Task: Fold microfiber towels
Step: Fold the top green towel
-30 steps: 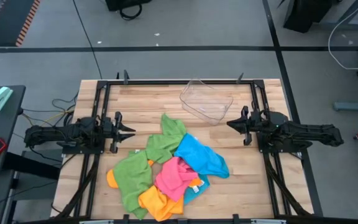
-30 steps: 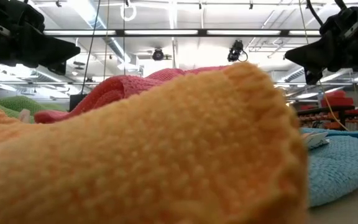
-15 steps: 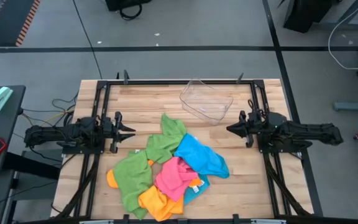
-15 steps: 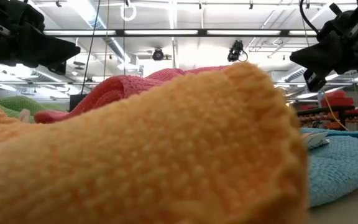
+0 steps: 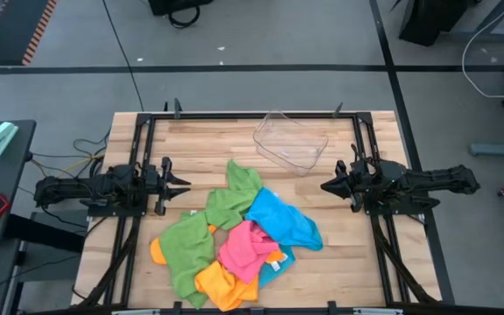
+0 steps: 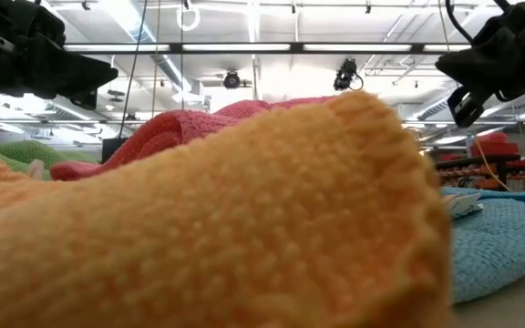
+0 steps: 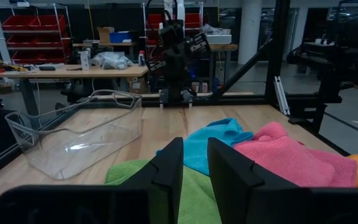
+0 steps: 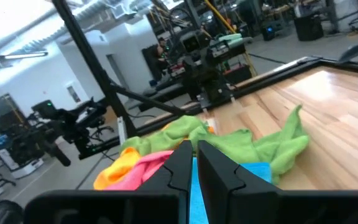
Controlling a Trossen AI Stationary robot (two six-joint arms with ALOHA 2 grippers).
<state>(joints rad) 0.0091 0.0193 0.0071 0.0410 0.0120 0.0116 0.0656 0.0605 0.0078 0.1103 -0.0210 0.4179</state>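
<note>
On the wooden table point(image 5: 208, 144) the microfiber towels lie in 1 loose, crumpled heap at the middle and near side, none of them folded. A green towel point(image 5: 233, 199) stretches from the heap's far end toward the middle, a second green towel point(image 5: 185, 248) spreads over the left of the heap, a sky blue towel point(image 5: 283, 218) sits on the right, a pink towel point(image 5: 248, 246) lies in the middle against the blue one, and an orange towel point(image 5: 221, 285) bunches at the near edge, with a further scrap of orange showing at the heap's left rim. In the low view the orange cloth fills most of the picture, with pink behind it and blue to its right. A clear plastic tray point(image 5: 290, 142) rests apart from the heap, on the far right part of the table. The left gripper point(image 5: 185, 185) hangs over the table's left side, just beside the heap and touching no cloth; its 2 fingers point(image 7: 169, 167) stand a narrow gap apart with nothing between them. The right gripper point(image 5: 325, 186) hangs over the right side, near the blue towel and the tray but clear of both; its fingers point(image 8: 180, 163) are drawn almost together, a thin slit left between the tips, and grasp nothing. Each gripper points inward across the table toward the other.
</note>
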